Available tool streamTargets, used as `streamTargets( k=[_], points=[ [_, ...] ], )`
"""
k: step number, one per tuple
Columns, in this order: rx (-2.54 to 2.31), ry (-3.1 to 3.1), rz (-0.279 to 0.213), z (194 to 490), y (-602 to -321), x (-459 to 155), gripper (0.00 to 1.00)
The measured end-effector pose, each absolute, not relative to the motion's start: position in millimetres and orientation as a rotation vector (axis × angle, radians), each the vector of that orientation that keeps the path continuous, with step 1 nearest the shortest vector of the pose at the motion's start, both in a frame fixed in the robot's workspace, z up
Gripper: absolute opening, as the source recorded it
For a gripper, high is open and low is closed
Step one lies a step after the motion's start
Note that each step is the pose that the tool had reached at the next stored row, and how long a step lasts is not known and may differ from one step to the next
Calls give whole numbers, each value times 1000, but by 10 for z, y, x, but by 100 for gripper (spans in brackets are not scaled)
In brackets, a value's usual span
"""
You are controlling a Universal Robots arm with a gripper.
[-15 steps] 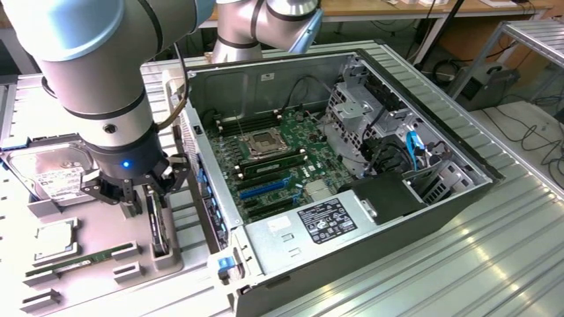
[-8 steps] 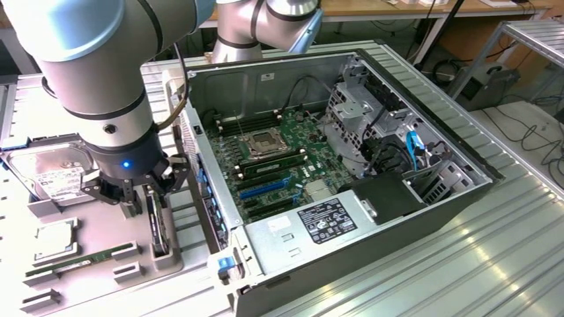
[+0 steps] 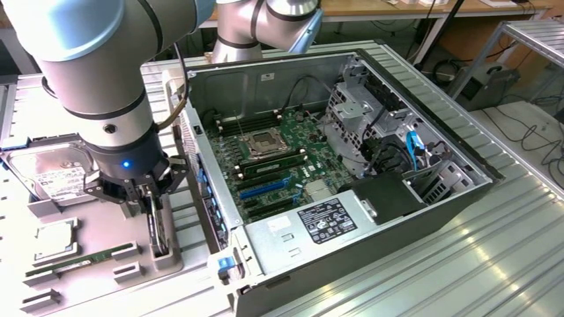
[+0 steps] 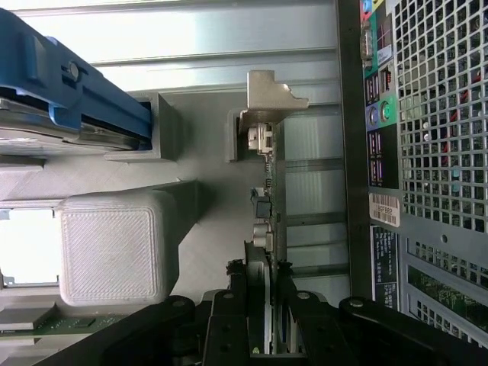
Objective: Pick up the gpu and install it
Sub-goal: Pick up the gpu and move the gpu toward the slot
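One black claw (image 4: 264, 268) pinches the single thin gpu (image 4: 268, 194), standing on edge. Its silver bracket (image 4: 268, 93) is stepped; the grey plastic tray (image 4: 210, 141) looks smooth.

The gpu (image 3: 158, 228) on edge in its holder

A thin, dark card, it stands upright on its long edge in a slot of the grey holder (image 3: 168, 256), just beside the open computer case (image 3: 423, 218), on the exterior view's left. Seen edge-on in the wrist view, its silver metal bracket (image 4: 268, 95) sits at one end, against the holder's grey wall.
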State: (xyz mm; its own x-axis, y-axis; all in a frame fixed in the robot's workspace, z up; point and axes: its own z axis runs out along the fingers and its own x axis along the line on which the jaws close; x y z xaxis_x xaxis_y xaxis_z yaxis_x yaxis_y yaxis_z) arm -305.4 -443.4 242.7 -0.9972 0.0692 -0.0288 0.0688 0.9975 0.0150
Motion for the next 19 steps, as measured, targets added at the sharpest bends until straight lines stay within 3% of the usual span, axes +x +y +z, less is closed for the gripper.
streamTargets(
  k=[19],
  points=[
    [107,3110,22,2440,-4434,-3053,26]
  ],
)
